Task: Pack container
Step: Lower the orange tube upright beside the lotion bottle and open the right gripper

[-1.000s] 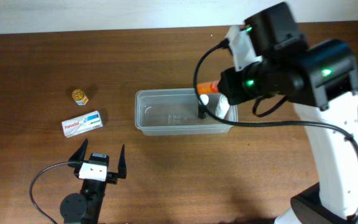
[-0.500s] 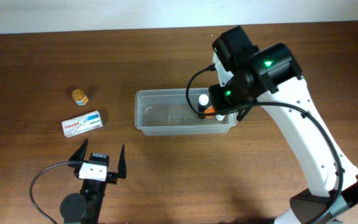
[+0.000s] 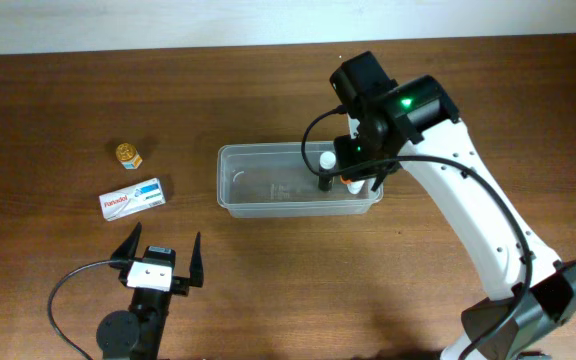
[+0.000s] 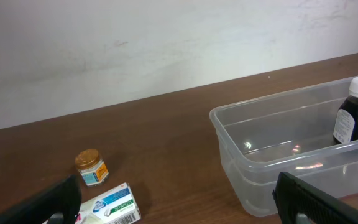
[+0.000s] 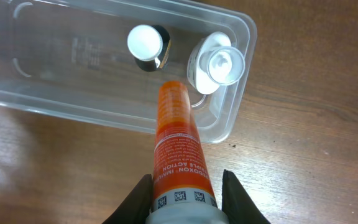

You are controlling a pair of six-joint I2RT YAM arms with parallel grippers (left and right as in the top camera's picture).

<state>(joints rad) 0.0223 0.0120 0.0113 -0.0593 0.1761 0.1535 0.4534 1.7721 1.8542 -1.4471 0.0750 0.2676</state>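
Observation:
The clear plastic container (image 3: 268, 192) lies mid-table. A dark bottle with a white cap (image 3: 326, 160) and a white bottle (image 5: 219, 65) stand in its right end. My right gripper (image 5: 185, 196) is shut on an orange tube (image 5: 179, 143) and holds it nose-down over the container's right end, above the near rim (image 5: 73, 99). My left gripper (image 3: 158, 262) is open and empty near the front edge, left of the container. The left wrist view shows the container (image 4: 272, 155) and the dark bottle (image 4: 356, 115).
A small gold-lidded jar (image 3: 128, 154) and a white medicine box (image 3: 133, 198) lie on the brown table left of the container. They also show in the left wrist view, the jar (image 4: 91, 167) behind the box (image 4: 107, 205). A white wall runs along the back.
My right arm has come down over the container's right end, turning the orange tube to point downward. The left arm has not moved.

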